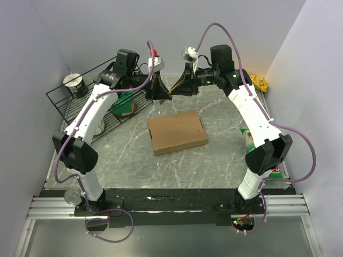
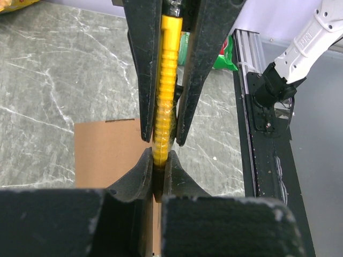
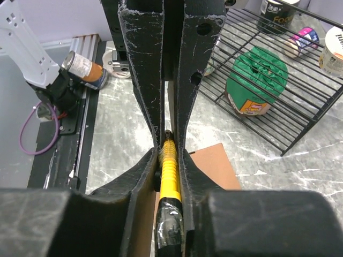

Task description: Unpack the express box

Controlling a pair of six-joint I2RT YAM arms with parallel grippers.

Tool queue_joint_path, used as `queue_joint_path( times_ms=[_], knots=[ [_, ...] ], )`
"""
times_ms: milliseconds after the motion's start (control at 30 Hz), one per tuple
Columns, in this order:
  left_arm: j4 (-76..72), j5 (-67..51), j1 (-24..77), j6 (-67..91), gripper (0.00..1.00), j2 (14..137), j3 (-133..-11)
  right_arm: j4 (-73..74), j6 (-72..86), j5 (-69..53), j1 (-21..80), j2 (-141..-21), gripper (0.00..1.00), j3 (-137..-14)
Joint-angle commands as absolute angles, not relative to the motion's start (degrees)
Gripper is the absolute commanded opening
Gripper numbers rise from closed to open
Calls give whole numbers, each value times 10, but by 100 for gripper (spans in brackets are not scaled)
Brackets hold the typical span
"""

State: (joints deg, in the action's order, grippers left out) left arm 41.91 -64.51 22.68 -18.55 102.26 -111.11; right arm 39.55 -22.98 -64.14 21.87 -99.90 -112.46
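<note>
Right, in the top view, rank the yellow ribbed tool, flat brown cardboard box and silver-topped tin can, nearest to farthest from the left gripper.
1. Yellow ribbed tool: held by left gripper.
2. Brown cardboard box: table centre.
3. Silver-topped tin can: near-left rail.

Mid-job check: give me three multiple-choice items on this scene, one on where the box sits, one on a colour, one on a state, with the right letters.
1. Where is the express box?
A. inside a wire rack
B. flat on the table between the arms
C. lifted in the air

2. What colour is the tool clamped by the left gripper and the right gripper?
A. yellow
B. blue
C. white

3. What state is the box in?
A. flaps standing open
B. closed
C. tipped on its edge

Answers: B, it lies on the marble in front of both grippers. A, the handle shows yellow in both wrist views. B, from above its top is flat and unbroken.
</note>
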Motion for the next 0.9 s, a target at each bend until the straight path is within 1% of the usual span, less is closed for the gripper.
queue_joint_path(
  times_ms=[0,133,167,200,267,333,367,400,467,600,667,700,767,800,867],
  knots=[
    [388,-647,229,-178,1,1012,-1121,430,-250,-661,228,-991,17,-1136],
    [387,-644,229,-177,1,1012,-1121,432,-254,-663,229,-992,9,-1135],
    [387,-643,229,-177,1,1012,-1121,432,-255,-664,229,-992,4,-1134],
    [386,-640,229,-176,1,1012,-1120,434,-255,-663,230,-991,0,-1134],
    [384,-630,229,-173,1,1012,-1118,437,-251,-655,230,-991,0,-1134],
    [379,-604,229,-170,21,1010,-1110,436,-231,-629,230,-983,0,-1137],
    [381,-596,229,-171,28,1009,-1107,425,-203,-591,229,-979,0,-1137],
    [384,-592,229,-183,34,1007,-1103,425,-201,-580,229,-976,0,-1139],
    [382,-578,229,-185,41,1001,-1090,419,-193,-542,224,-963,0,-1139],
    [372,-575,229,-180,44,991,-1074,391,-140,-536,210,-957,0,-1124],
    [375,-570,228,-183,48,992,-1073,390,-121,-517,208,-953,0,-1115],
    [376,-567,228,-187,52,991,-1072,385,-116,-487,209,-948,0,-1102],
    [391,-545,228,-201,57,985,-1066,387,-106,-453,207,-939,0,-1094],
    [395,-534,228,-223,58,977,-1058,377,-98,-400,200,-926,0,-1079],
    [385,-490,228,-233,61,965,-1018,363,-42,-361,186,-911,0,-1057]
  ],
)
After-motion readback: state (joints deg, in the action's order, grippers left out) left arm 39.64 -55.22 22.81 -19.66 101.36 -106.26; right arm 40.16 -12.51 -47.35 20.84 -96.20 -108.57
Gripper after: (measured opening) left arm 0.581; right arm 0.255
